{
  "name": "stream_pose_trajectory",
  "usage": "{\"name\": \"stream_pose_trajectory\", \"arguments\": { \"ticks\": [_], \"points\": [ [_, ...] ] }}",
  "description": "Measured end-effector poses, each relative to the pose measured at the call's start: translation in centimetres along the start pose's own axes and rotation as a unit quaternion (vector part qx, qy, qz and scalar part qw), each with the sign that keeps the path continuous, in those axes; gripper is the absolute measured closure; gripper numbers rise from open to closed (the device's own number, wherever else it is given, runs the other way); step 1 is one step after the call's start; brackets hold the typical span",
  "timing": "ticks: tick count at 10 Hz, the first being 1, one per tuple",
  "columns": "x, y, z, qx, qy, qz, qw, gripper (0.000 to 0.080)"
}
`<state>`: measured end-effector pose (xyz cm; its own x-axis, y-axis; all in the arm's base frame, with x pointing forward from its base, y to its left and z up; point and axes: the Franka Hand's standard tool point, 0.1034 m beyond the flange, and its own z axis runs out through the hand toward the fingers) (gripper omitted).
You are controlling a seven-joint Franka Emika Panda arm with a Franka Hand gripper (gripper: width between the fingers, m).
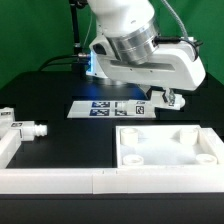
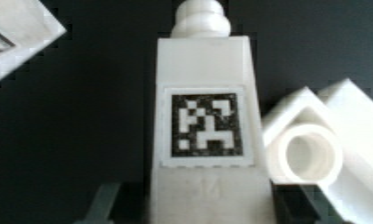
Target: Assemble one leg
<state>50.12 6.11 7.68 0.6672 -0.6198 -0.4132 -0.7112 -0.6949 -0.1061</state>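
Observation:
My gripper (image 1: 150, 102) is shut on a white leg (image 1: 140, 110) with a black-and-white tag, holding it just beyond the far edge of the large white panel (image 1: 166, 146). In the wrist view the leg (image 2: 208, 110) runs straight out from between the dark fingers (image 2: 115, 205), its tag facing the camera and its narrow stub (image 2: 201, 16) at the far end. My gripper (image 2: 204, 205) grips its near end. A corner of the panel with a round hole (image 2: 311, 150) lies close beside the leg. Another leg (image 1: 28, 128) lies on the table at the exterior view's left.
The marker board (image 1: 100, 108) lies flat behind the panel, and it also shows in the wrist view (image 2: 12, 40). A long white rim (image 1: 60, 182) runs along the front. Another small white part (image 1: 5, 115) sits at the far left edge.

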Motion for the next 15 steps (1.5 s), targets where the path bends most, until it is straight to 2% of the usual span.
{"name": "stream_pose_trajectory", "arguments": {
  "ticks": [1,3,4,5,6,7,8,9,10,11,12,13,14,15],
  "points": [
    [-0.1,-0.3,-0.3,0.003,0.020,-0.007,1.000,0.0512],
    [1.3,-1.8,-5.3,0.019,0.080,-0.039,0.996,0.0512],
    [2.4,-3.1,-6.7,0.024,0.138,-0.062,0.988,0.0512],
    [2.0,-3.2,-5.8,0.031,0.167,-0.056,0.984,0.0512],
    [1.6,-3.2,-5.2,0.033,0.182,-0.055,0.981,0.0512],
    [1.7,-3.9,-5.3,0.047,0.216,-0.052,0.974,0.0512],
    [1.5,-4.1,-4.9,0.050,0.237,-0.061,0.968,0.0512],
    [1.5,-4.4,-4.4,0.045,0.273,-0.091,0.957,0.0512],
    [1.6,-5.2,-5.4,0.040,0.288,-0.118,0.950,0.0512],
    [2.2,-6.4,-6.9,0.043,0.307,-0.138,0.941,0.0512],
    [2.3,-8.1,-7.5,0.048,0.340,-0.171,0.924,0.0512],
    [1.4,-9.4,-6.7,0.059,0.360,-0.184,0.913,0.0512],
    [0.0,-10.1,-5.5,0.084,0.381,-0.175,0.904,0.0512],
    [-0.1,-10.0,-5.1,0.081,0.386,-0.178,0.902,0.0512]
  ]
}}
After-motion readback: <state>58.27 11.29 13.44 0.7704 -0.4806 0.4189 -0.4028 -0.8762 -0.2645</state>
